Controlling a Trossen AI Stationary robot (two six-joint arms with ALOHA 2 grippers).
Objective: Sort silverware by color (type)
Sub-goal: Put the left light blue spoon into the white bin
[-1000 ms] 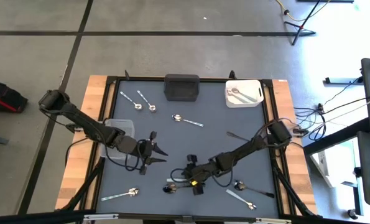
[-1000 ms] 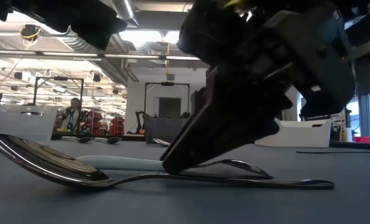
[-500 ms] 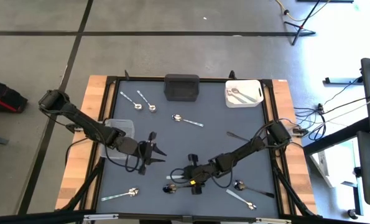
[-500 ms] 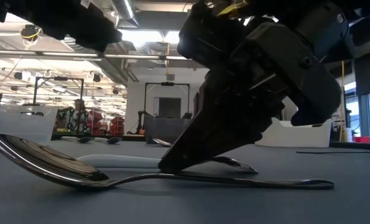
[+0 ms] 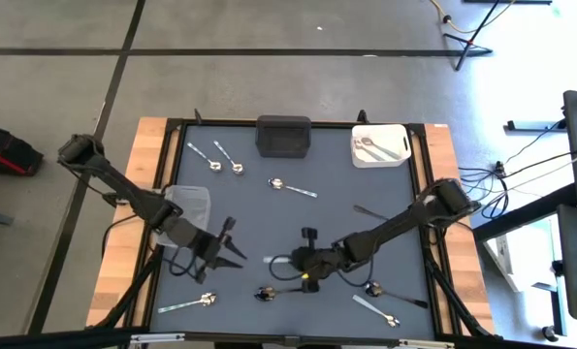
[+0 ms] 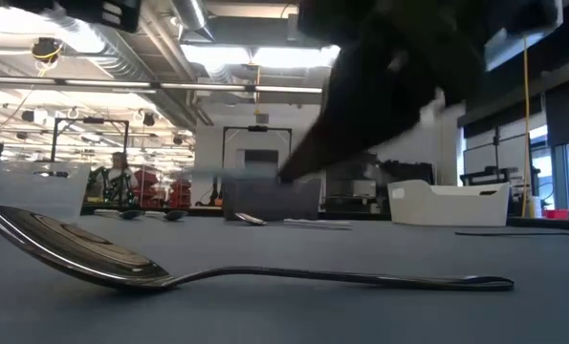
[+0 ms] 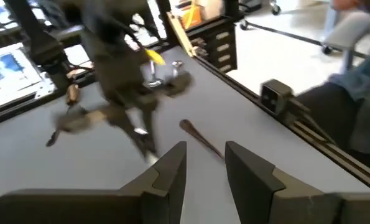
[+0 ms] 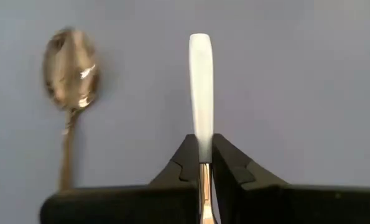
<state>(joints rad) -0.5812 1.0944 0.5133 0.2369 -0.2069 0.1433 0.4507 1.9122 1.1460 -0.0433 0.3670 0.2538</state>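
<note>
Right gripper (image 8: 202,163) pinches one silver utensil (image 8: 201,93) between closed fingers — one dark spoon (image 8: 73,74) beside them; left gripper (image 7: 204,163) parted, empty.

Eight slender metal spoons (image 5: 293,188) lie scattered: two at twelve o'clock, several toward six. One pale-handled silver utensil (image 8: 201,93) is lifted, gripped mid-handle.

Black bin (image 5: 283,135) at table's far edge, white bin (image 5: 379,145) beside it, clear bin (image 5: 190,203) at left
</note>
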